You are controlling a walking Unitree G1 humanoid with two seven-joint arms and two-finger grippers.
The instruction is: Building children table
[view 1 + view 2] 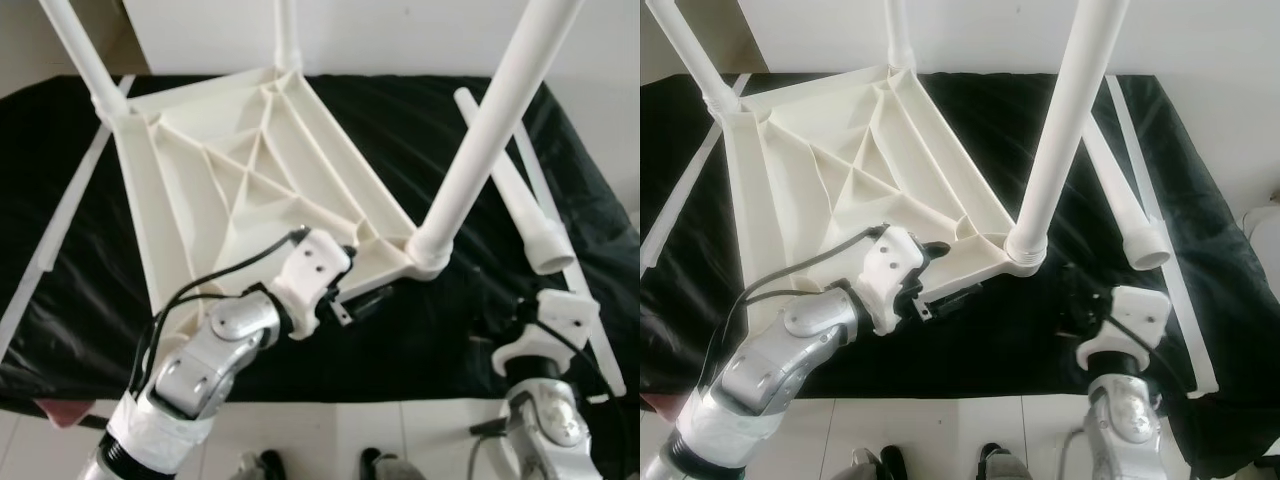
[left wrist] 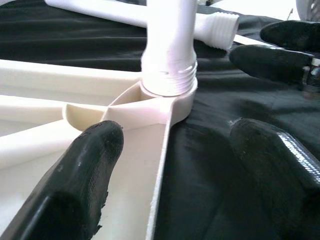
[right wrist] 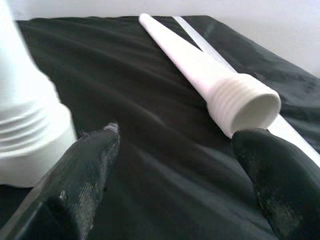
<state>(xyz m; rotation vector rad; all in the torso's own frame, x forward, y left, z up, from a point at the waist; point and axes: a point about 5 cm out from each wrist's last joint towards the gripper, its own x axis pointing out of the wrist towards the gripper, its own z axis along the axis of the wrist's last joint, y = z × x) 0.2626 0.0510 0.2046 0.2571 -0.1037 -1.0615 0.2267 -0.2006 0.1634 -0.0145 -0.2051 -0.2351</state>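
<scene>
1. The tabletop (image 1: 240, 180), cream plastic with ribs across its underside, lies upside down on the black cloth (image 1: 420, 130) that covers the work surface, its near edge tilted toward me.
2. Three white legs stand up from its corners: one at the near right corner (image 1: 480, 130), one at the far left (image 1: 75, 50), one at the far corner (image 1: 287, 30).
3. The near right leg sits in its round socket (image 2: 167, 97), with the thread at its foot visible just above the collar.
4. My left gripper (image 2: 165, 170) is spread wide and straddles the tabletop's near edge beside that socket: one finger (image 2: 75, 175) lies over the ribbed inside, the other (image 2: 275, 170) over the cloth outside. It holds nothing.
5. My right gripper (image 3: 175, 170) is also spread wide and empty, low over the cloth between the socket's collar and the loose fourth leg (image 3: 210, 80).
6. That loose leg lies flat on the cloth, well to the right of the tabletop, its threaded open end (image 3: 250, 107) pointing toward me, just beside one of my right fingers.
7. A thin white strip (image 1: 1150, 190) lies alongside the loose leg, and another (image 1: 60, 215) lies on the cloth's left side.
</scene>
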